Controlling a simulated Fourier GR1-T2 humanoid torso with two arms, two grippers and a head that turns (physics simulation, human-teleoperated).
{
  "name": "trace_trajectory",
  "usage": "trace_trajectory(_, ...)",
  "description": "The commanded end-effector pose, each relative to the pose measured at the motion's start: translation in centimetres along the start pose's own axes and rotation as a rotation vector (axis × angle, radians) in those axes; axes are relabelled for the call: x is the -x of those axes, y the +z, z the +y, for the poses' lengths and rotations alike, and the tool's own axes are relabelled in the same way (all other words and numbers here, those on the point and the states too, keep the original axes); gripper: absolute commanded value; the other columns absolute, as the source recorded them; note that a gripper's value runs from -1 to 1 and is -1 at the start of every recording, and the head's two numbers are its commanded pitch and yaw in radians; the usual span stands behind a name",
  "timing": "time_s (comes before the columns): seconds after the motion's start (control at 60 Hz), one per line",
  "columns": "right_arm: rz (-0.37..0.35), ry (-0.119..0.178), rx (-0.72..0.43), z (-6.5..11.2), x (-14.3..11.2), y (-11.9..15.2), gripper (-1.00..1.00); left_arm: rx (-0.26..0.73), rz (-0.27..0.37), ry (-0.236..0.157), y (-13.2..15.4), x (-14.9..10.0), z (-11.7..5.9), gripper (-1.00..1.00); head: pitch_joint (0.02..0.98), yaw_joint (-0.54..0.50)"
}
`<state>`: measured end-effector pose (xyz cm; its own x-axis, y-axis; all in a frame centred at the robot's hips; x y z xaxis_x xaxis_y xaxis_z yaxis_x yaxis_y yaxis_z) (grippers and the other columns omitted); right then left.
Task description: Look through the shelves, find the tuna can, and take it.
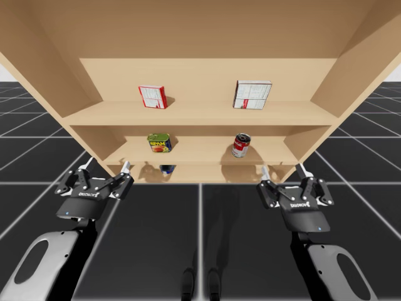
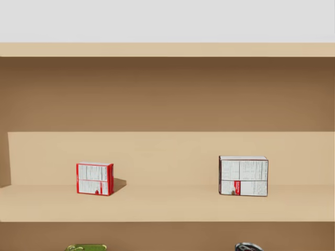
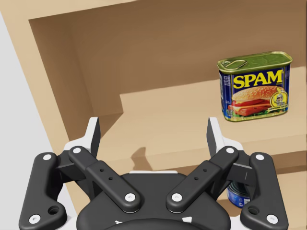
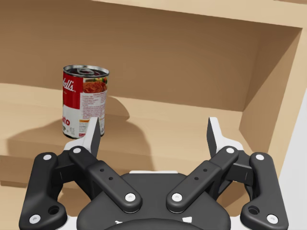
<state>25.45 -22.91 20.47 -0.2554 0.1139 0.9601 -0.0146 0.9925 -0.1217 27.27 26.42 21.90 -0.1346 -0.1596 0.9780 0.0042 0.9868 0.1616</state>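
Tuna can [image 1: 166, 168], low and blue, sits in the high view on the bottom shelf [image 1: 213, 175], just under the green rectangular can [image 1: 160, 143], with left gripper [image 1: 108, 164] and right gripper [image 1: 282, 168] spread wide at the shelf front. Head view: red box [image 2: 95, 178] left, white box [image 2: 243, 175] right, on the upper shelf [image 2: 167, 206]. Wrist views: left faces the green rectangular can, right a red round can [image 4: 85, 99].

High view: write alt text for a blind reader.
A wooden shelf unit holds a red box and a white box on its upper shelf, a green-topped rectangular can and a red-and-white round can below. My left gripper and right gripper hang open before it.
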Motion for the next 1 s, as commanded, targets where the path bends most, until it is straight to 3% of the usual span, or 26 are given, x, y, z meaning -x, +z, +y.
trace_trajectory(0.017, -0.018, -0.033, 0.021, 0.18, 0.00, 0.20, -1.00, 0.001, -0.004, 0.000, 0.03, -0.05, -0.02, -1.00, 0.094, 0.00)
trace_trajectory(0.05, -0.015, -0.021, 0.009, 0.11, -0.01, 0.19, -1.00, 0.001, -0.005, 0.000, 0.03, -0.06, -0.02, -1.00, 0.096, 0.00)
trace_trajectory(0.117, 0.029, -0.050, -0.035, 0.04, -0.03, 0.01, -1.00, 0.000, -0.005, -0.001, 0.03, -0.07, -0.03, -1.00, 0.105, 0.00)
trace_trajectory(0.15, 0.040, -0.030, -0.017, -0.03, -0.08, -0.08, -1.00, 0.000, -0.005, -0.001, 0.04, -0.09, -0.03, -1.00, 0.120, 0.00)
trace_trajectory(0.183, 0.038, -0.032, -0.024, -0.04, -0.02, -0.09, -1.00, 0.000, -0.005, -0.001, 0.04, -0.10, -0.03, -1.00, 0.132, 0.00)
trace_trajectory(0.217, 0.039, -0.016, -0.020, -0.06, 0.04, -0.15, -1.00, -0.001, -0.004, -0.001, 0.05, -0.11, -0.05, -1.00, 0.163, 0.00)
trace_trajectory(0.633, 0.032, -0.005, -0.005, -0.13, 0.24, -0.24, -1.00, 0.000, 0.001, -0.022, 0.07, -0.05, -0.24, -1.00, 0.438, 0.00)
trace_trajectory(1.0, 0.042, 0.038, -0.022, 0.19, 0.64, -0.19, -1.00, 0.006, -0.002, -0.029, 0.09, -0.04, -0.31, -1.00, 0.675, 0.14)
